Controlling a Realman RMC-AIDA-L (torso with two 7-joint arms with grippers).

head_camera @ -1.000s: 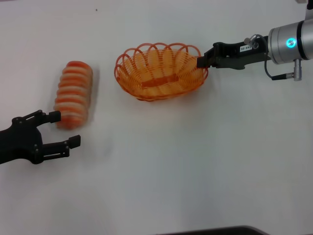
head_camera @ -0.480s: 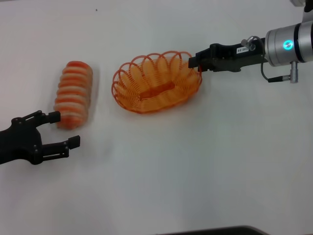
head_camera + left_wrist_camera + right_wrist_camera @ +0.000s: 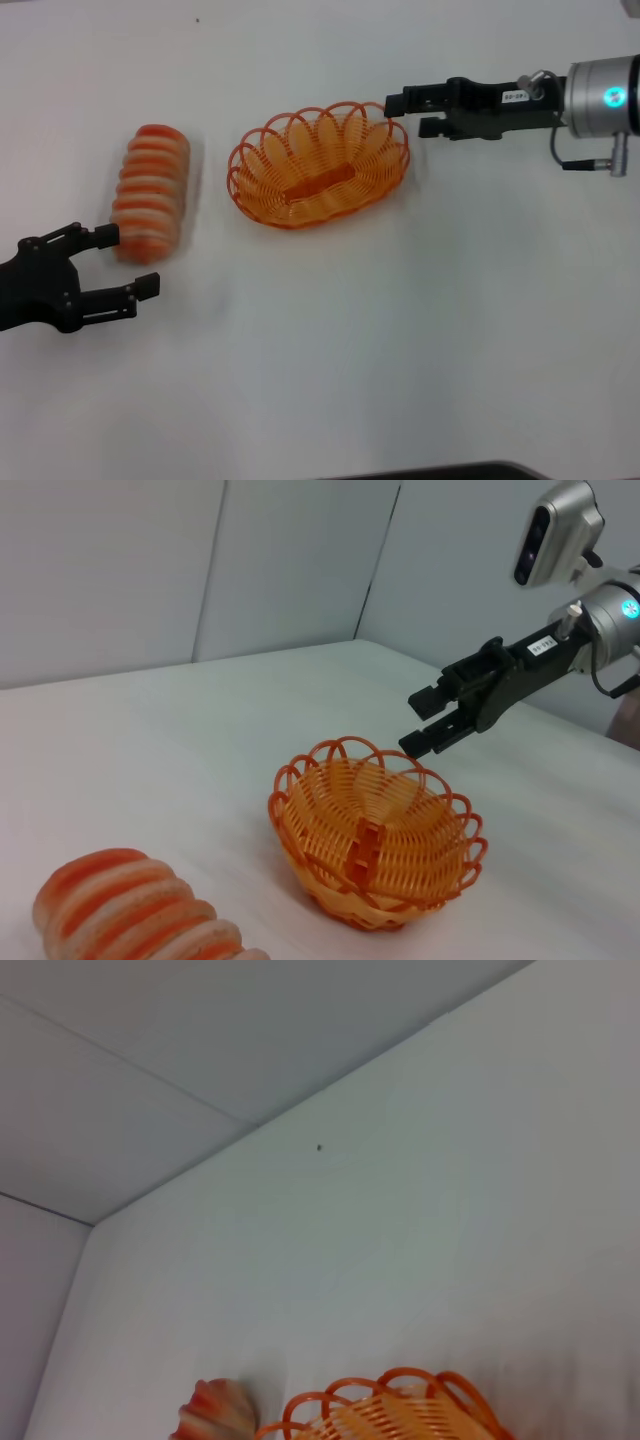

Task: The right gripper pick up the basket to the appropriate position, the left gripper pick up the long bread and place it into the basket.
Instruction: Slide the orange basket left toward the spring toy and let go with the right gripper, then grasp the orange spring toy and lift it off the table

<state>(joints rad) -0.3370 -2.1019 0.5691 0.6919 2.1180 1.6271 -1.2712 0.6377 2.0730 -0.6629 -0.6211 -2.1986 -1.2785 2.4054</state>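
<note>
A plain white table point(image 3: 420, 350) fills our head view, and pale grey wall panels point(image 3: 150, 570) stand behind it in the left wrist view. Our right gripper point(image 3: 402, 113), the black two-fingered claw with a small white label on a silver-grey arm, has its fingers spread, and they hold nothing. Just past these fingertips sits the oval orange wire basket point(image 3: 318, 165) with the looped scalloped rim. In the left wrist view the fingertips appear just apart from the rim, above its far edge. Our left gripper point(image 3: 126, 262), the black claw without a label, also has its fingers spread. One fingertip lies beside the near end of the long toy bread point(image 3: 150, 193), orange-brown with pale cream ridges; whether they touch we cannot tell. A bare strip of table separates bread and basket, and wide bare table lies on the near side of both grippers.
</note>
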